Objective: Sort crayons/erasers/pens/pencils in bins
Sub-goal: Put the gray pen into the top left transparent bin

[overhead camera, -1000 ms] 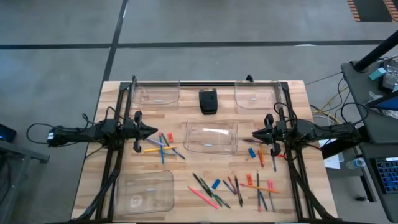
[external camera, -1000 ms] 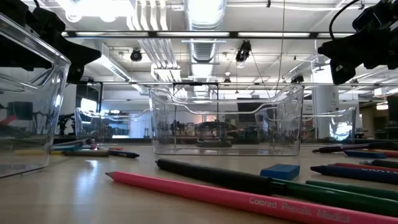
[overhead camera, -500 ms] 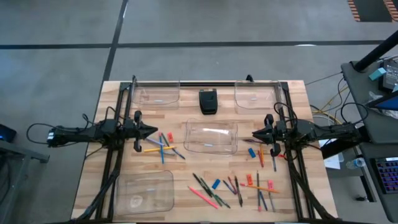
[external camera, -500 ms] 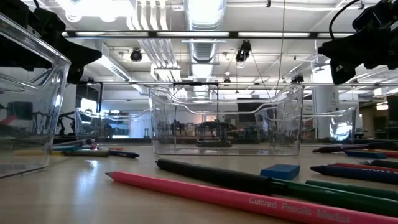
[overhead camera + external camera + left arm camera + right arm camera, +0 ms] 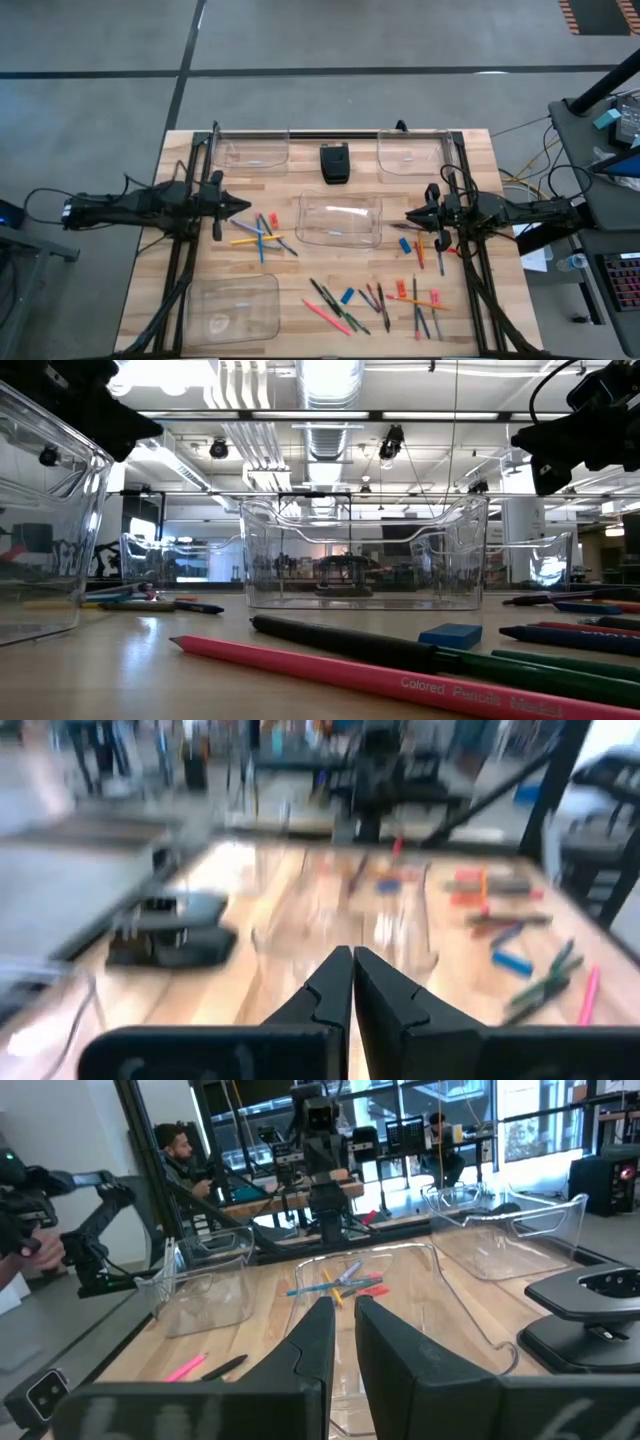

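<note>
Jaws of left gripper (image 5: 243,208) pressed together, empty, right gripper (image 5: 410,215) nearly closed, empty, both flanking centre bin (image 5: 340,221), 4 bins (image 5: 232,308) on table (image 5: 300,330), pencils (image 5: 328,318), pens, crayons, erasers (image 5: 347,296) scattered loose, none binned.

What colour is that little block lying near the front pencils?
Bright blue: the eraser shows best in the low view.

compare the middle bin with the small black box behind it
The middle bin is clear plastic; the black box is opaque. The bin is much larger, wide and shallow, while the box is small and compact. The bin sits mid-table; the box sits near the far edge, between two other bins. Neither is touched by a gripper.
</note>
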Controlling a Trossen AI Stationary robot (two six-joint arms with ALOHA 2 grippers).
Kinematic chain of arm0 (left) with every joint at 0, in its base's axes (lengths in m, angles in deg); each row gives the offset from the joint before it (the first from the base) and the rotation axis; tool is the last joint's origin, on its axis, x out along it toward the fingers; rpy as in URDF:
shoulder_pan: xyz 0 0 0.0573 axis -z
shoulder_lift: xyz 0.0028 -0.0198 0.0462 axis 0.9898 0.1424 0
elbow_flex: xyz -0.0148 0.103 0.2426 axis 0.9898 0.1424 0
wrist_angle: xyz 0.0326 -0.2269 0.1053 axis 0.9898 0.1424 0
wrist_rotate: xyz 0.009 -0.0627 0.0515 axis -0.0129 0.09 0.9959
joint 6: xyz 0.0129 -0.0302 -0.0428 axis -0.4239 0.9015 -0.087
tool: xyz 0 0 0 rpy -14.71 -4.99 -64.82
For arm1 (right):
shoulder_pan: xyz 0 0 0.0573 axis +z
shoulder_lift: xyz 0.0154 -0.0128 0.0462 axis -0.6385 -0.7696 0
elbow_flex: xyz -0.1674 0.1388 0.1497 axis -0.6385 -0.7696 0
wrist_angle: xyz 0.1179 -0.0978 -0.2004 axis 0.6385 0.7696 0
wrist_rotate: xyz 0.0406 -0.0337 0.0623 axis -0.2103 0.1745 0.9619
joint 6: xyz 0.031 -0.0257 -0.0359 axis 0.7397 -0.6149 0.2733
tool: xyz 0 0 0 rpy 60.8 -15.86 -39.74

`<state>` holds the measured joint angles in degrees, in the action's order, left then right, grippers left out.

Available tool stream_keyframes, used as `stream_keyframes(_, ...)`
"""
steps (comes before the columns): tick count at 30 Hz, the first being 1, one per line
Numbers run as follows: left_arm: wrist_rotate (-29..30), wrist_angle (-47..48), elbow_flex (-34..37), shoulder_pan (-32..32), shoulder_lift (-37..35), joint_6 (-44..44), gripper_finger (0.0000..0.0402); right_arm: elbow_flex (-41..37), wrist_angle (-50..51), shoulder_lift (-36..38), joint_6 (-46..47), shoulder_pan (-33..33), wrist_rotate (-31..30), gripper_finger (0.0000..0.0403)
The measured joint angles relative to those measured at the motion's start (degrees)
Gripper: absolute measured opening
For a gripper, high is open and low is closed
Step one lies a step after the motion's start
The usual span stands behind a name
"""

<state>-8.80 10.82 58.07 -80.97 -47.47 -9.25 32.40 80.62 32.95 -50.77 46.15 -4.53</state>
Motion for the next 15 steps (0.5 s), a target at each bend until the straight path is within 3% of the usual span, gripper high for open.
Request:
stream_keyframes(6,0.56,6.37,-5.35,-0.06,8.28,2.43,0.0022,0.01,0.0,0.01,0.02,0.01,-0.01,0.0036)
stream_keyframes(10,0.6,13.93,-8.52,-0.09,12.65,9.38,0.0084,-0.01,0.0,0.01,-0.02,0.0,-0.01,0.0036)
stream_keyframes(15,0.62,20.24,-10.33,-0.04,20.0,10.79,0.0176,-0.01,-0.14,0.01,-0.01,0.01,-0.04,0.0036)
